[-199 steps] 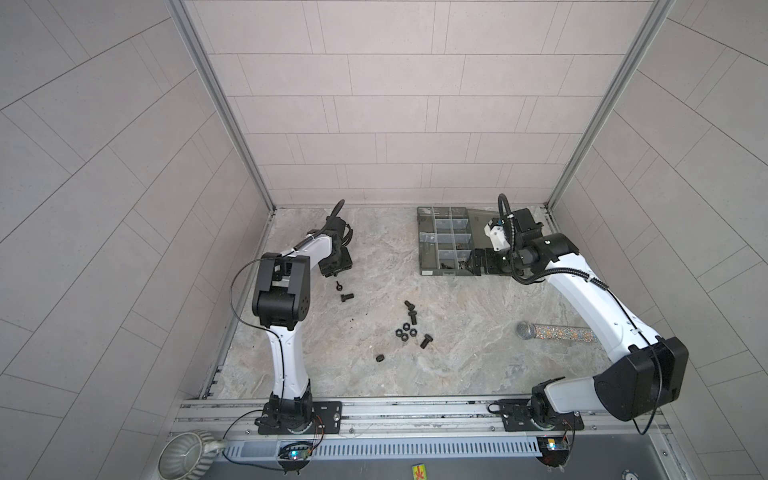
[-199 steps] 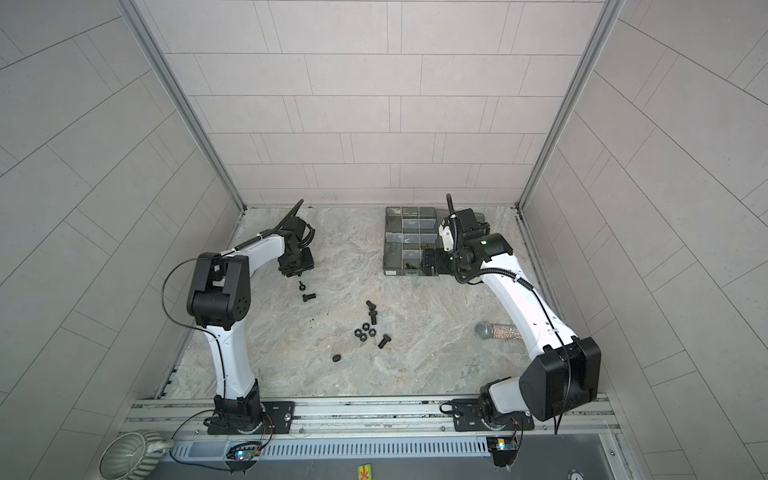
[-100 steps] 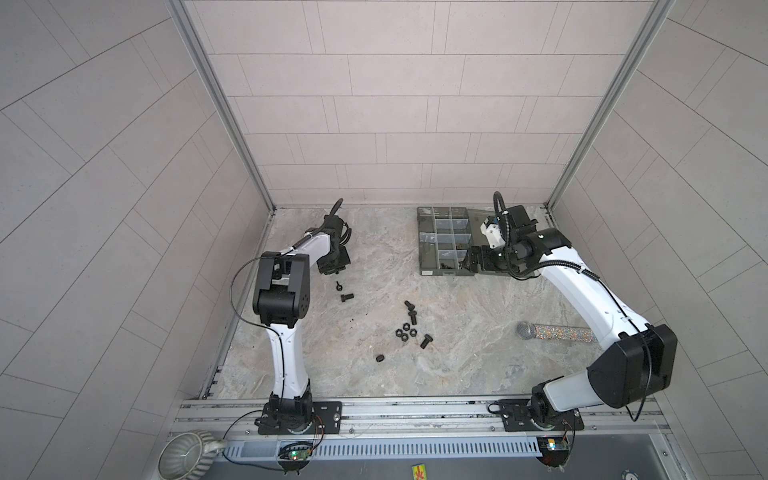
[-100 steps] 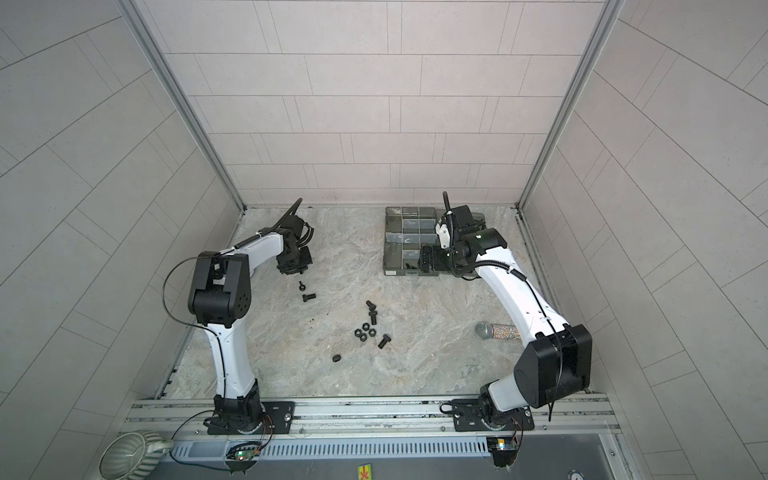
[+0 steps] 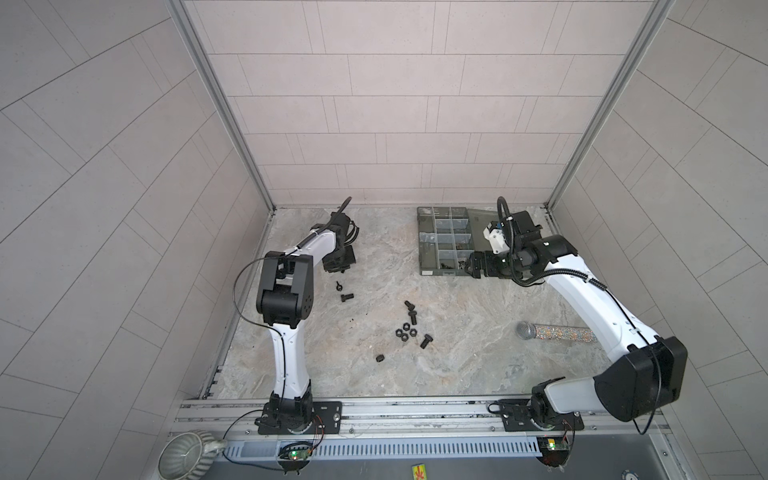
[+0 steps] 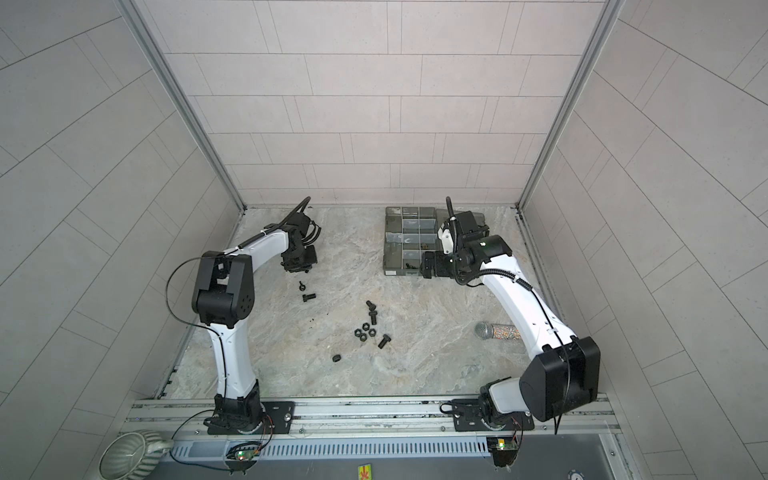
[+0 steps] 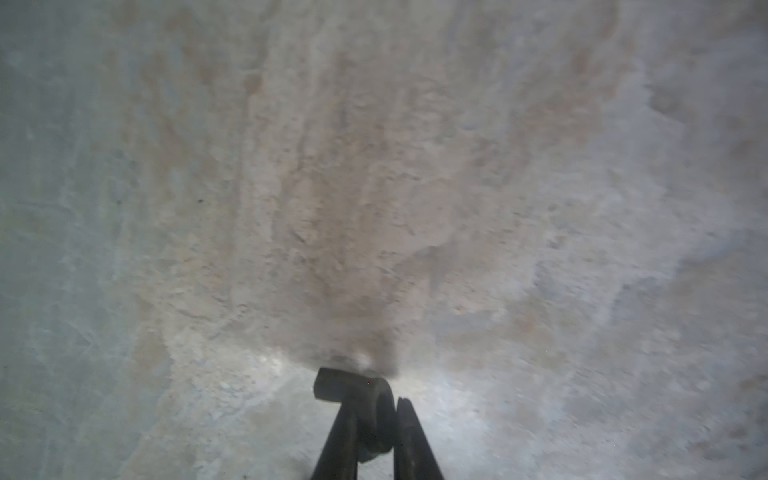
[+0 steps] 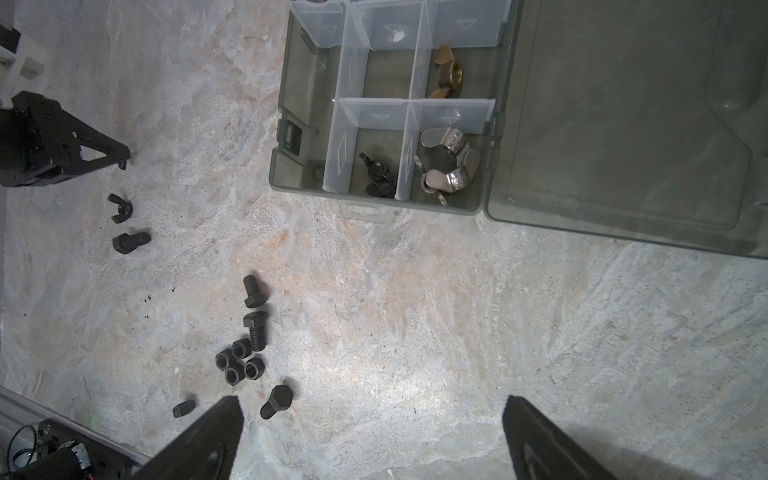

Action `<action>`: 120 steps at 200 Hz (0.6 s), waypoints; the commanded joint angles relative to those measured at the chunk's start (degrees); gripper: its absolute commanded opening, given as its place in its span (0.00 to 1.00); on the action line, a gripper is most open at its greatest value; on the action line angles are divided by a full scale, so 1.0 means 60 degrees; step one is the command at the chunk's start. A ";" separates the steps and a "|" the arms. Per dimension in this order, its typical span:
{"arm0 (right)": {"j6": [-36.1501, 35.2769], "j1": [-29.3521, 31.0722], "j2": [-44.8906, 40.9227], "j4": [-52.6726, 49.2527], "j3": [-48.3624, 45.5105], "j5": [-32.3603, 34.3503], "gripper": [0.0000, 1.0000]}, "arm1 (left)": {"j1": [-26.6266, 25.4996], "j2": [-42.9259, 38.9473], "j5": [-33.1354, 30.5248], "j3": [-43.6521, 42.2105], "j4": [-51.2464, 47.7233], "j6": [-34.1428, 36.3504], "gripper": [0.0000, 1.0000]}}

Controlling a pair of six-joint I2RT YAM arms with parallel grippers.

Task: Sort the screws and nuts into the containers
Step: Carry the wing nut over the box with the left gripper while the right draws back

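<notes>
My left tool (image 7: 376, 415), far left, is clenched on a small black fastener (image 7: 347, 384); nut or screw, I cannot tell. My right tool (image 8: 372, 401) hangs spread wide beside the organizer box's (image 5: 420, 245) near right corner. Loose screws (image 5: 413, 317) and nuts (image 5: 412, 332) lie mid-surface (image 5: 478, 345).

Pretty bare little booth tbh. Behind the metal rail (image 5: 415, 411) there's a marbled grey-beige floor (image 5: 457, 361), boxed in by a back wall (image 5: 395, 124) and two side walls (image 5: 104, 208) of big pale tiles. Silver posts (image 5: 222, 104) stand in the two corners farthest from the rail. Light's soft and even, with mild glare on the floor.
</notes>
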 commanded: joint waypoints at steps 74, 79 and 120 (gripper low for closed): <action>0.0273 -0.0384 -0.2660 -0.0581 -0.1625 0.0386 0.99 | -0.3403 0.0605 0.0258 0.2846 -0.1026 0.0122 0.10; 0.0275 -0.0421 -0.2767 -0.0626 -0.1670 0.0382 0.99 | -0.3512 0.0688 0.0342 0.3011 -0.1019 0.0138 0.10; 0.0407 -0.0499 -0.3436 -0.1051 -0.1709 0.0566 0.99 | -0.4222 0.1532 0.0663 0.4409 -0.0972 0.0216 0.10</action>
